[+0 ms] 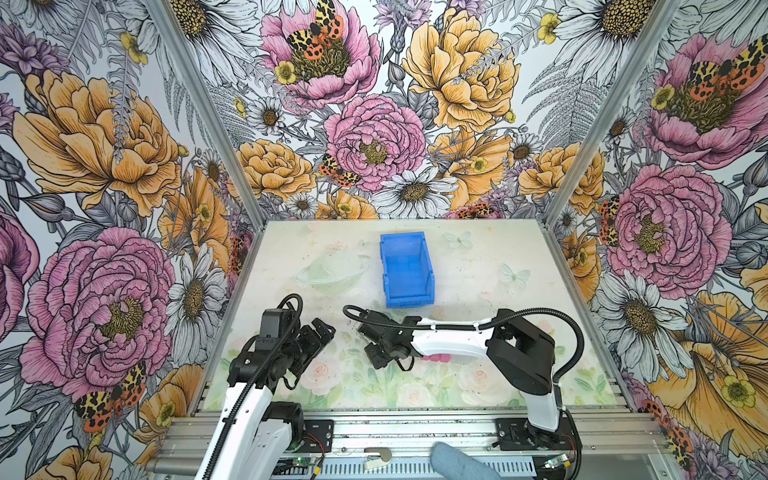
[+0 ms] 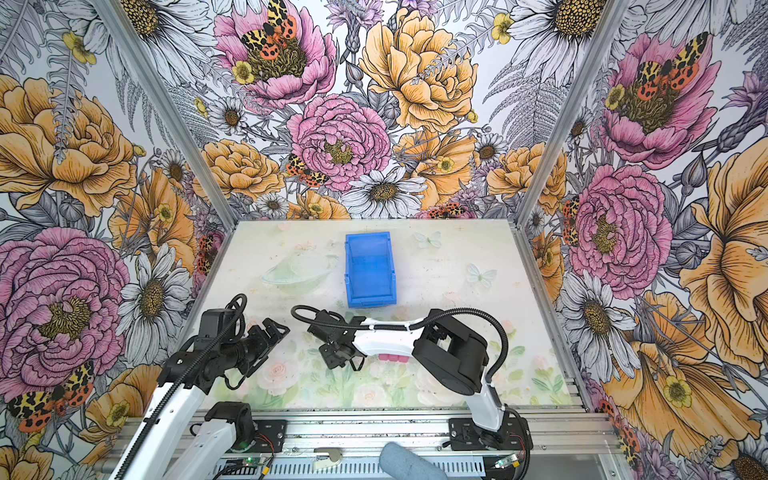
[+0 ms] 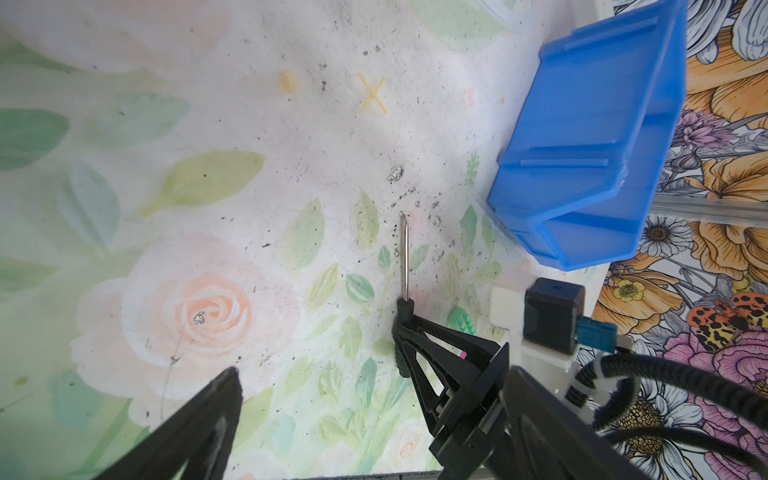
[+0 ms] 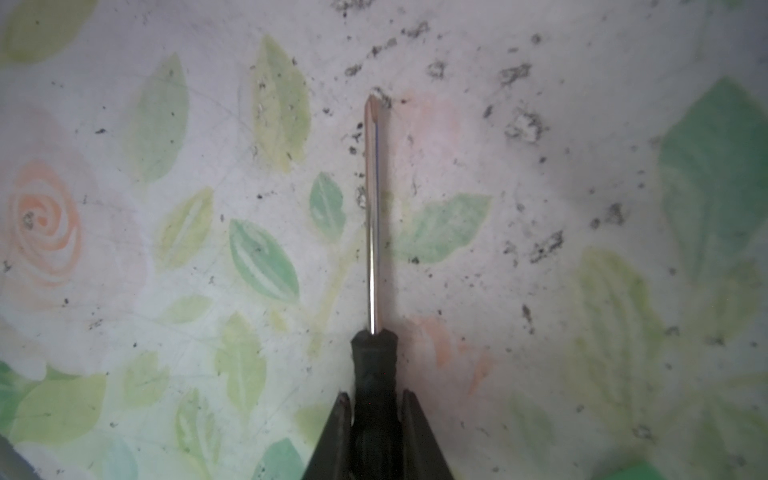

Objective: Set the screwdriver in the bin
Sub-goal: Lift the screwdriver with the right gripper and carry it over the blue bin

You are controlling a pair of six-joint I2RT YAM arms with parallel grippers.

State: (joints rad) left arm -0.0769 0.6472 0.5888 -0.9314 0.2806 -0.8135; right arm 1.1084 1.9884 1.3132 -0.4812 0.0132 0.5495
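Nearest, gaping wide over the surface (image 1: 478, 266): left end effector (image 1: 325, 328). Just beside it, clamped tight on the black handle of the screwdriver (image 4: 372, 228): right end effector (image 4: 374, 401), shaft seemingly lying flat. Farther back, standing apart: the blue bin (image 1: 407, 266).

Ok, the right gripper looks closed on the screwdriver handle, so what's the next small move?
Probably a short straight lift. The right gripper is shut on the screwdriver by its handle, the shaft seems low over the table, and the empty bin has walls to clear before any carry across.
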